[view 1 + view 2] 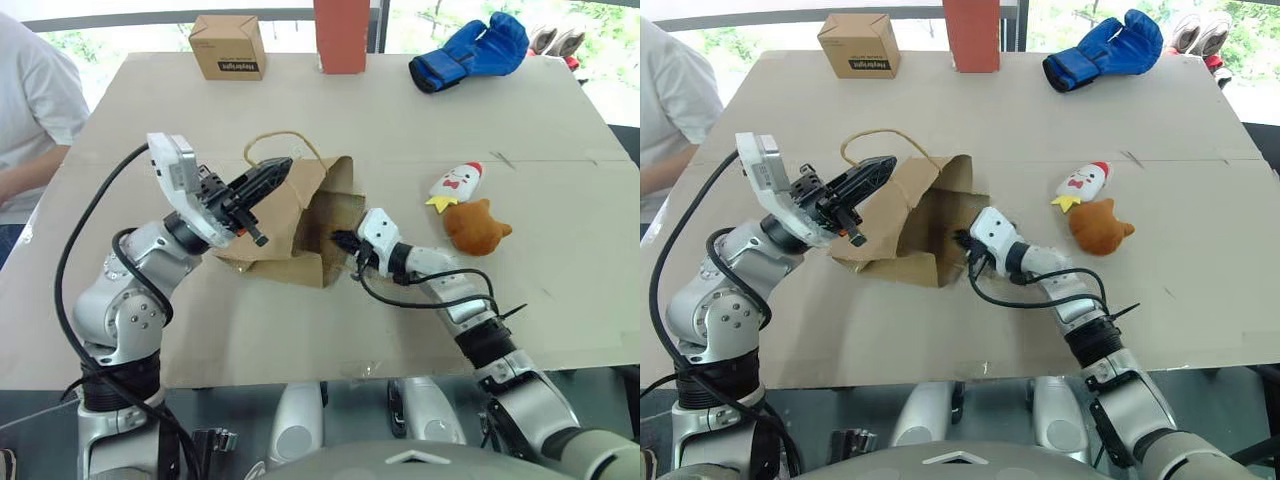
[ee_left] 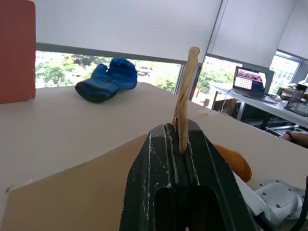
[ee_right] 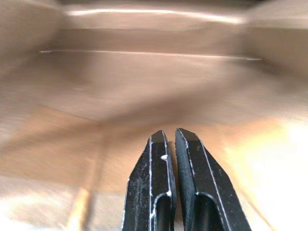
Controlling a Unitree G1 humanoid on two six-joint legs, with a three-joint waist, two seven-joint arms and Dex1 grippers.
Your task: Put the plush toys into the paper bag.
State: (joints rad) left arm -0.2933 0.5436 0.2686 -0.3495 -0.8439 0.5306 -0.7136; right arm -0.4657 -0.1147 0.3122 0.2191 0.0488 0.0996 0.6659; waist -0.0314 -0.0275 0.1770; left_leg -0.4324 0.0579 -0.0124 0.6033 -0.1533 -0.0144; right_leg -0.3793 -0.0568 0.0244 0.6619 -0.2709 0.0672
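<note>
Head and wrist views of a tabletop (image 1: pixel 560 310). The brown paper bag (image 1: pixel 290 225) lay on its side near the table's middle, its mouth turned toward the robot's right. The left gripper (image 1: pixel 272 176) was clamped shut on 1 of the bag's 2 twisted-paper handles (image 2: pixel 185 96); in the left wrist view the handle stood up from between the closed black fingers (image 2: pixel 156 178), with the bag's brown wall just below them. The second handle loop (image 1: pixel 875 140) arched free above the bag's upper edge.

The right gripper (image 1: pixel 342 241) sat at the bag's mouth, pointing inward. In the right wrist view its fingers (image 3: pixel 154 187) were pressed almost together, holding nothing, with the bag's brown paper interior around them.

The 2 plush toys lay outside the bag, on the table to the robot's right of it. The white plush toy (image 1: pixel 458 185), with red top, red bow and yellow base, lay just behind the orange-brown plush toy (image 1: pixel 475 226); the 2 appeared to touch.

Along the far edge of the table stood a small printed cardboard box (image 1: pixel 227 46), a red upright block (image 1: pixel 342 35) and a blue boxing glove (image 1: pixel 470 50). A person in a white shirt (image 1: pixel 30 110) sat at the table's left edge.
</note>
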